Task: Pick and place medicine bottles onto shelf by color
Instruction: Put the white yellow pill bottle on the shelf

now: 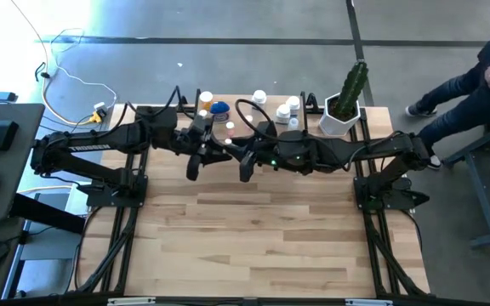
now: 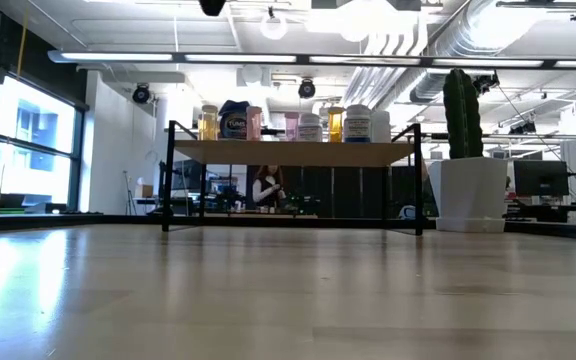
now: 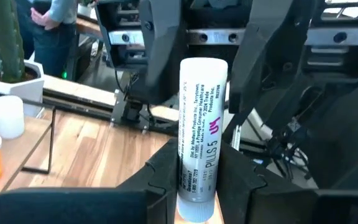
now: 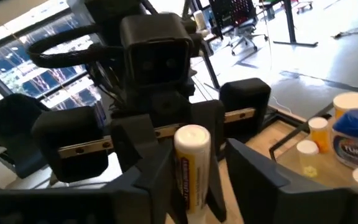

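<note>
Looks like an open-plan robotics lab in an office-type space: polished grey concrete floor [image 1: 253, 21], exposed white ceiling ducts [image 2: 418, 40], long fluorescent light strips [image 2: 298, 60], big windows [image 2: 33, 140], black desk monitors [image 2: 538, 180], rolling office chairs [image 4: 244, 28], loose white cables [image 1: 75, 81].

The tube [image 3: 199, 149] between the left gripper's [image 3: 197, 186] fingers lies within the left wrist picture, its lower end in view. In the right wrist view the right gripper [image 4: 194, 180] covers the tube's foot, and its print is too blurred to read. From above, both grippers hide all but the tube's white end. Beyond the hand, the blue shelf [image 2: 293, 152] bottle's TUMS label can be read.
</note>
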